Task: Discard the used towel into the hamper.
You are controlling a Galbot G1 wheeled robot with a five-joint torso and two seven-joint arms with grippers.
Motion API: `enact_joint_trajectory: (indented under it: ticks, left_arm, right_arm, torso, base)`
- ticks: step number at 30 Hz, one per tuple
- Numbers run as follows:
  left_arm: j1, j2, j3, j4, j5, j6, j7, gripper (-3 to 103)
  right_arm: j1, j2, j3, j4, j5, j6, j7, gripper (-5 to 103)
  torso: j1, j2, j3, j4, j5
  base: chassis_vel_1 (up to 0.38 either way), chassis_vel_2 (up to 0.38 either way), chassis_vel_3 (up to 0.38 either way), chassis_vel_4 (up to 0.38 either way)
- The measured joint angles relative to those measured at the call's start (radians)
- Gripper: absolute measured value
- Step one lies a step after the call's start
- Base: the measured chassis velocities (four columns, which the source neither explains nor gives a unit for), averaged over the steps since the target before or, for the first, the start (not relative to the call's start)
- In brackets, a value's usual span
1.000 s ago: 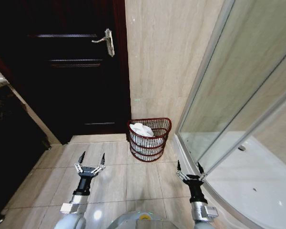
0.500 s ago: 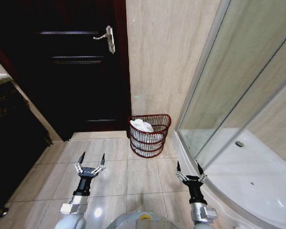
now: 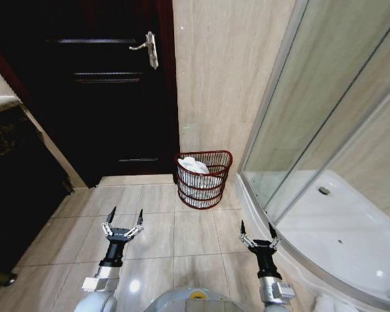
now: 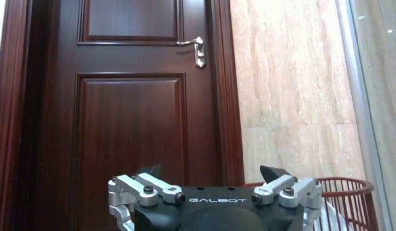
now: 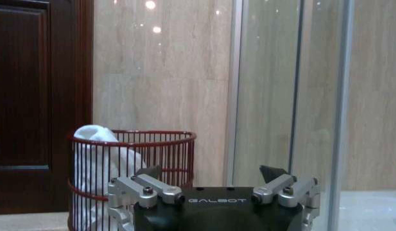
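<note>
Head view: one hamper (image 3: 203, 179), red-brown wire, on floor against wall between door (image 3: 97, 97) and shower glass (image 3: 325, 117); one white towel (image 3: 194, 165) inside. Two grippers: left gripper (image 3: 123, 220), right gripper (image 3: 255, 233), both spread wide, empty, low over tiles.
Left wrist view: hamper rim (image 4: 351, 185) ahead.
Right wrist view: towel (image 5: 98, 144) mounded above rim.

A bathroom is seen. A dark reddish-brown panelled door (image 3: 110, 97) with a silver lever handle (image 3: 147, 48) is set in the far wall, beside beige stone-look wall tiles (image 3: 221, 71). The floor (image 3: 175, 234) is laid in glossy beige tiles. A curved glass shower enclosure (image 3: 325, 130) with a white tray (image 3: 351, 234) is placed to the right.
</note>
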Motion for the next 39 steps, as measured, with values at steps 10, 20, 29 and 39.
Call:
enact_joint_trajectory:
  ticks: [10, 20, 29, 39]
  left_arm:
    - [0.000, 0.001, 0.000, 0.003, -0.001, -0.004, 0.001, 100]
    - [0.002, 0.001, 0.000, 0.007, -0.001, -0.009, 0.002, 100]
    - [0.000, 0.002, -0.001, 0.018, 0.019, -0.023, 0.002, 100]
    - [-0.002, 0.000, 0.000, 0.024, 0.026, -0.040, 0.002, 100]
  right_arm:
    - [-0.002, 0.000, -0.010, -0.006, -0.006, 0.006, 0.009, 100]
    - [-0.004, 0.002, -0.020, -0.011, -0.014, 0.011, 0.016, 100]
    - [0.005, 0.005, -0.022, -0.016, -0.012, 0.026, 0.031, 100]
    - [0.006, 0.008, -0.020, -0.016, -0.005, 0.032, 0.044, 100]
  torso:
    - [0.000, -0.024, -0.025, 0.0000, 0.0000]
    - [0.000, -0.034, -0.036, 0.0000, 0.0000]
    - [-0.001, -0.039, -0.040, 0.0001, 0.0000]
    - [0.000, -0.047, -0.048, 0.0001, 0.0000]
  base:
    - [0.065, -0.056, -0.063, 0.065]
    - [0.077, -0.073, -0.082, 0.078]
    - [0.057, -0.043, -0.056, 0.047]
    - [-0.025, -0.016, -0.009, -0.019]
